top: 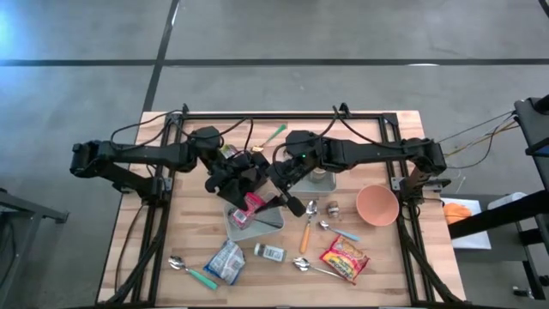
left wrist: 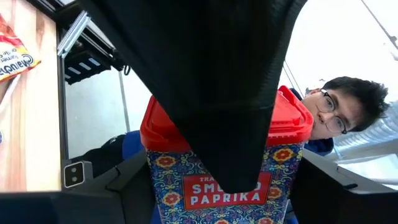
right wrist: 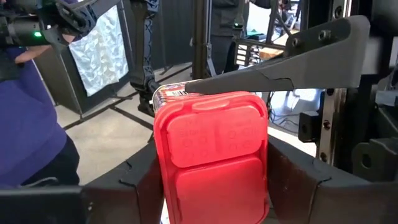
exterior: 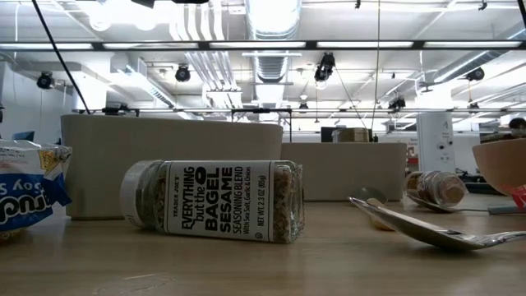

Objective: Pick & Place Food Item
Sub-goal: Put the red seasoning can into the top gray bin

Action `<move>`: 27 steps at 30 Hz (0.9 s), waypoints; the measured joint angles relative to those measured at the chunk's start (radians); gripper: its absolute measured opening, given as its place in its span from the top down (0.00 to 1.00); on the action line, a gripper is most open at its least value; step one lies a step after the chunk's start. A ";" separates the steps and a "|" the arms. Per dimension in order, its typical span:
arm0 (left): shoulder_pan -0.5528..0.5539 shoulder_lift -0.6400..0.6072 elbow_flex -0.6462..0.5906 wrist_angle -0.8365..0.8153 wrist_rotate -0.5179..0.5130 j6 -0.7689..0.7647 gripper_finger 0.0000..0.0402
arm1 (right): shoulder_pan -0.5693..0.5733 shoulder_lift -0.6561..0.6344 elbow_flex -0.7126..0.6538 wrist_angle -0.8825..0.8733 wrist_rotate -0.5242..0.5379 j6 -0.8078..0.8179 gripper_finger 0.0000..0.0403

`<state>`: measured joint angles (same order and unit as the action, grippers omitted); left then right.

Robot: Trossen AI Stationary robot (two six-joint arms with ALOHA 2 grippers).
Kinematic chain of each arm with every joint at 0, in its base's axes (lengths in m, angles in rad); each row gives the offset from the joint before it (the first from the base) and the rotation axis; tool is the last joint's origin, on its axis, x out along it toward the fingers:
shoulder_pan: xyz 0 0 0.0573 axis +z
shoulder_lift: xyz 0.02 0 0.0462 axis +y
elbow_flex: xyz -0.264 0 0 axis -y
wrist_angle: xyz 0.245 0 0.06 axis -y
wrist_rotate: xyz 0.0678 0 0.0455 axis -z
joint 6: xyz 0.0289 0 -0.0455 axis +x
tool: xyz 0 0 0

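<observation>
Smoked paprika tin (left wrist: 227, 158), red lid, patterned sides, above grey tray (top: 268, 223)

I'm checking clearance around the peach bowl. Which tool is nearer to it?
Right. The right tool sits at the table's middle by the paprika tin, with the peach bowl off to its right-arm side. The left tool is farther, beyond the tin.
</observation>
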<state>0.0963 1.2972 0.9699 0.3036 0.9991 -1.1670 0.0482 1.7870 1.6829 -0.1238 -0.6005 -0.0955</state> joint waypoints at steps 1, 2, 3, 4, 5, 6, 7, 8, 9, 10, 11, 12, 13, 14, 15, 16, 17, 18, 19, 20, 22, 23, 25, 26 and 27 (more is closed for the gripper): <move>0.000 0.000 0.000 0.000 -0.004 -0.007 0.30 | 0.003 0.000 0.000 0.000 -0.001 -0.002 0.48; 0.000 0.000 0.000 0.001 -0.007 -0.015 0.27 | 0.005 -0.001 0.000 -0.003 0.001 0.000 0.48; 0.000 0.000 0.000 -0.001 -0.014 -0.031 0.22 | 0.007 -0.002 0.000 -0.008 0.003 0.010 0.48; 0.000 0.000 0.000 -0.007 -0.017 -0.048 0.16 | 0.008 -0.003 0.000 -0.017 0.002 0.019 0.48; 0.000 0.000 0.000 -0.011 -0.012 -0.064 0.11 | 0.008 -0.003 0.000 -0.025 0.001 0.029 0.48; 0.000 0.000 0.000 -0.011 -0.011 -0.078 0.06 | 0.008 -0.004 0.000 -0.029 -0.004 0.038 0.48; 0.000 0.000 0.000 -0.006 -0.011 -0.082 0.04 | 0.008 -0.005 0.001 -0.033 -0.006 0.046 0.48; 0.000 0.000 0.000 -0.004 -0.011 -0.084 0.05 | 0.009 -0.007 0.003 -0.039 -0.006 0.054 0.48; 0.000 0.000 0.000 -0.004 -0.011 -0.083 0.07 | 0.010 -0.007 0.004 -0.045 -0.006 0.060 0.48; 0.000 0.000 0.000 -0.004 -0.011 -0.083 0.09 | 0.010 -0.007 0.007 -0.049 -0.006 0.065 0.48; 0.001 0.000 0.000 -0.004 -0.010 -0.083 0.12 | 0.010 -0.007 0.010 -0.054 -0.007 0.068 0.48; 0.001 0.000 0.000 -0.004 -0.004 -0.083 0.14 | 0.010 -0.007 0.014 -0.057 -0.009 0.069 0.48; 0.002 0.000 0.000 -0.004 0.003 -0.083 0.17 | 0.010 -0.009 0.015 -0.061 -0.009 0.071 0.48; 0.002 -0.001 0.000 -0.004 0.010 -0.083 0.19 | 0.011 -0.010 0.017 -0.067 -0.009 0.072 0.48; 0.003 -0.001 0.000 -0.004 0.017 -0.086 0.21 | 0.011 -0.012 0.020 -0.076 -0.007 0.072 0.48; 0.004 -0.002 0.000 -0.004 0.020 -0.087 0.22 | 0.011 -0.013 0.024 -0.087 -0.004 0.071 0.48; 0.005 -0.004 0.000 -0.004 0.023 -0.087 0.24 | 0.011 -0.014 0.032 -0.103 0.000 0.069 0.48; 0.005 -0.010 0.000 -0.005 0.021 -0.087 0.24 | 0.011 -0.014 0.042 -0.119 0.005 0.068 0.48; 0.006 -0.015 0.000 -0.005 0.014 -0.086 0.25 | 0.011 -0.016 0.053 -0.136 0.010 0.069 0.48; 0.007 -0.020 0.000 -0.005 0.008 -0.084 0.25 | 0.011 -0.017 0.065 -0.153 0.014 0.071 0.48; 0.011 -0.032 0.000 -0.012 0.006 -0.077 0.25 | 0.010 -0.017 0.086 -0.183 0.031 0.086 0.48; 0.013 -0.037 0.000 -0.014 0.004 -0.070 0.24 | 0.010 -0.018 0.097 -0.199 0.045 0.093 0.48; 0.018 -0.048 0.000 -0.026 0.004 -0.044 0.21 | 0.011 -0.022 0.120 -0.251 0.061 0.102 0.48; 0.021 -0.057 -0.001 -0.026 0.036 -0.039 0.20 | 0.011 -0.026 0.129 -0.299 0.049 0.112 0.48; 0.025 -0.072 0.000 -0.015 0.049 -0.028 0.18 | 0.013 -0.031 0.137 -0.356 0.049 0.113 0.48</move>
<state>0.1214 1.2254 0.9701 0.2882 1.0484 -1.1949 0.0617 1.7560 1.8202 -0.4797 -0.5519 0.0175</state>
